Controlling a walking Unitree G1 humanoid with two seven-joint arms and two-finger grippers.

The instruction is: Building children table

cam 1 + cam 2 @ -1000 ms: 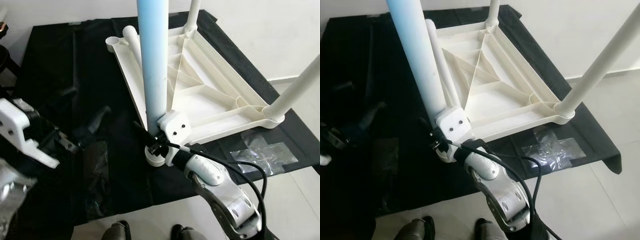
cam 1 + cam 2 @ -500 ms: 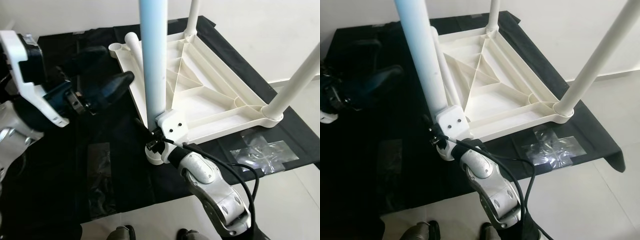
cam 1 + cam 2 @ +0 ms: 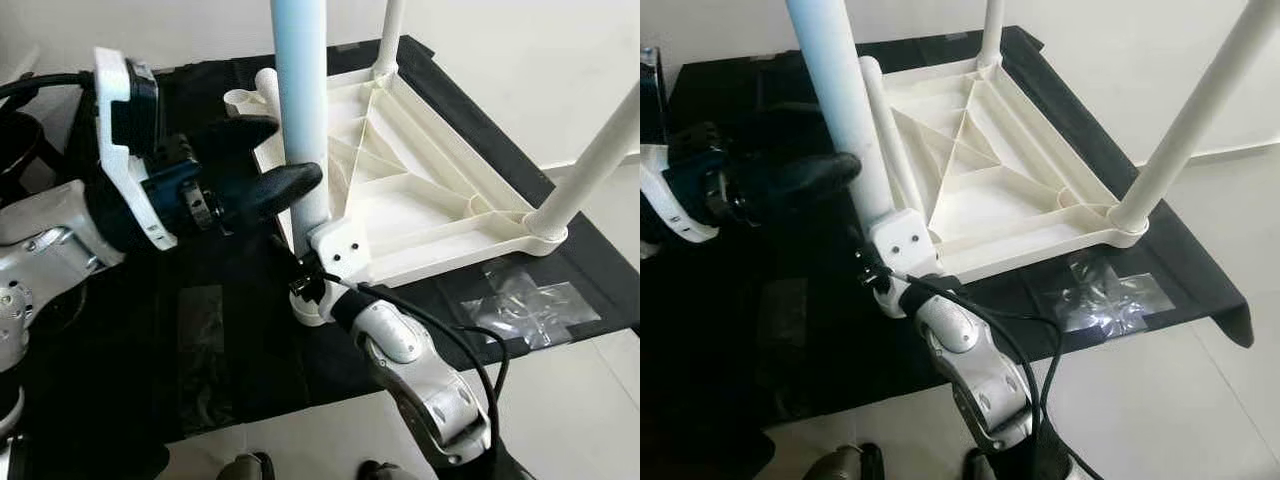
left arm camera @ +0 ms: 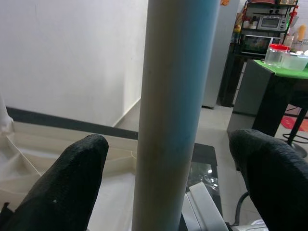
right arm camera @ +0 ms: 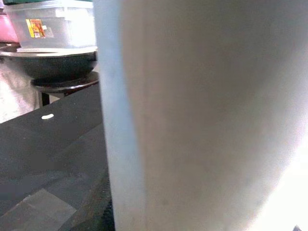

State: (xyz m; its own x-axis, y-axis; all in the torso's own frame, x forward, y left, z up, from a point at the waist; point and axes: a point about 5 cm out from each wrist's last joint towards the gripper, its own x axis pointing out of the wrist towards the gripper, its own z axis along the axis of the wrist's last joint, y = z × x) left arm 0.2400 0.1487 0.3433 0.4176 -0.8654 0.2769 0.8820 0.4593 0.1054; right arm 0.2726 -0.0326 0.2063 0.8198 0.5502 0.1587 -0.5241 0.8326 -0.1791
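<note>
the upright white table leg point(image 3: 300, 110) stands between the spread fingers of the left claw point(image 4: 166, 159), untouched. the right claw point(image 3: 303, 283) sits at its base; grip unclear. upturned tabletop point(image 3: 420, 190) lies on black cloth point(image 3: 120, 340).

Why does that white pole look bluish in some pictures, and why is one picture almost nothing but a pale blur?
In the left eye view the near table leg has a pale blue tint, apparently a colour cast on white plastic. In the right wrist view that leg sits so close that it is soft and washed out at one edge. The left wrist view is sharper, with the left gripper open around the leg.
</note>
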